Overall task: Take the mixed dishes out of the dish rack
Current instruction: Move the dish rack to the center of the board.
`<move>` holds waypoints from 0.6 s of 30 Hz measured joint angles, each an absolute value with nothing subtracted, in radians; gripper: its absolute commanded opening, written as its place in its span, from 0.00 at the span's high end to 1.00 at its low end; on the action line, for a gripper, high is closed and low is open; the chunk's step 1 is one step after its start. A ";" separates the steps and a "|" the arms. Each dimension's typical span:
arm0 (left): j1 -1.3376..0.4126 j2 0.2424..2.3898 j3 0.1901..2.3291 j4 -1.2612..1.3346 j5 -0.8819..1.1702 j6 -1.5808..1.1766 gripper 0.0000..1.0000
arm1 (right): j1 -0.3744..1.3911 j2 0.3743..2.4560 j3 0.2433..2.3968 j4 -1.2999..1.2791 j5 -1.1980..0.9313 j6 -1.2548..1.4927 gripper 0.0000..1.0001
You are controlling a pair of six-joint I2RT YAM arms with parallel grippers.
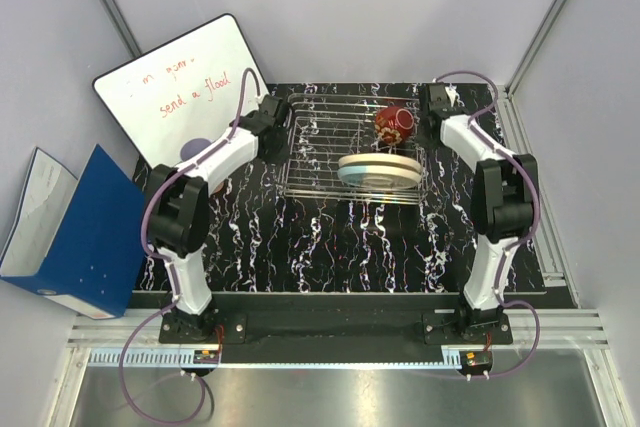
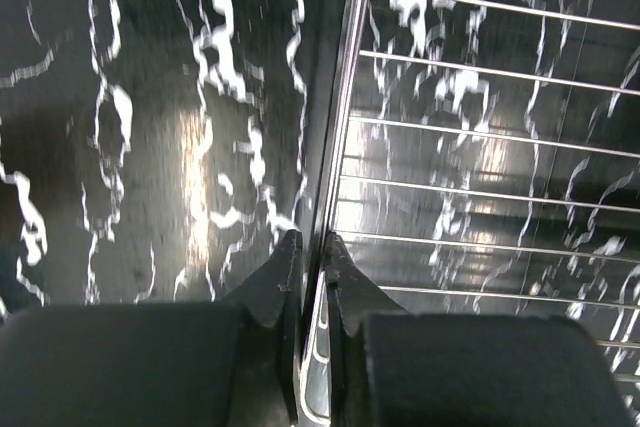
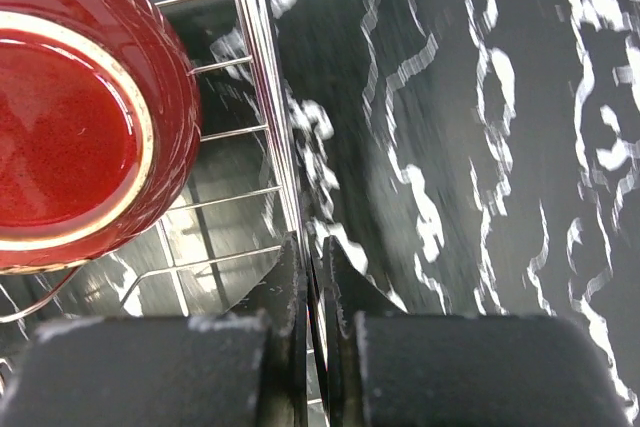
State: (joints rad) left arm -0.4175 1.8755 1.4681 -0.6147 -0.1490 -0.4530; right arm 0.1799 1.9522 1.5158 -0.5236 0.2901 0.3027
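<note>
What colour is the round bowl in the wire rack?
Glossy red round bowl; best in right wrist view.

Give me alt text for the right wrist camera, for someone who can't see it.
The right gripper is shut on the side rim of the dish rack, seen close up. A glossy red bowl lies in the rack at upper left; the black, white-veined table fills the right.
</note>
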 measured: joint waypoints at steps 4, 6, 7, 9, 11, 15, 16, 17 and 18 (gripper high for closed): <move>-0.383 1.928 1.534 -0.609 -0.125 -0.464 1.00 | 0.173 2.037 1.635 -0.545 0.270 0.283 1.00; -0.368 1.945 1.556 -0.605 -0.110 -0.469 0.88 | 0.173 2.061 1.666 -0.547 0.268 0.283 1.00; -0.360 1.951 1.563 -0.602 -0.101 -0.470 0.78 | 0.173 2.067 1.675 -0.547 0.267 0.284 1.00; -0.351 1.954 1.568 -0.594 -0.094 -0.477 0.57 | 0.174 2.070 1.679 -0.547 0.266 0.289 0.96; -0.352 1.954 1.568 -0.590 -0.086 -0.503 0.45 | 0.176 2.070 1.679 -0.550 0.265 0.303 0.85; -0.363 1.952 1.568 -0.597 -0.070 -0.508 0.25 | 0.183 2.067 1.677 -0.551 0.287 0.409 0.50; -0.369 1.949 1.568 -0.606 -0.061 -0.516 0.23 | 0.184 2.062 1.675 -0.553 0.296 0.438 0.47; -0.375 1.944 1.568 -0.612 -0.057 -0.517 0.22 | 0.185 2.056 1.673 -0.554 0.301 0.458 0.44; -0.380 1.937 1.568 -0.619 -0.056 -0.517 0.21 | 0.186 2.043 1.671 -0.558 0.306 0.474 0.38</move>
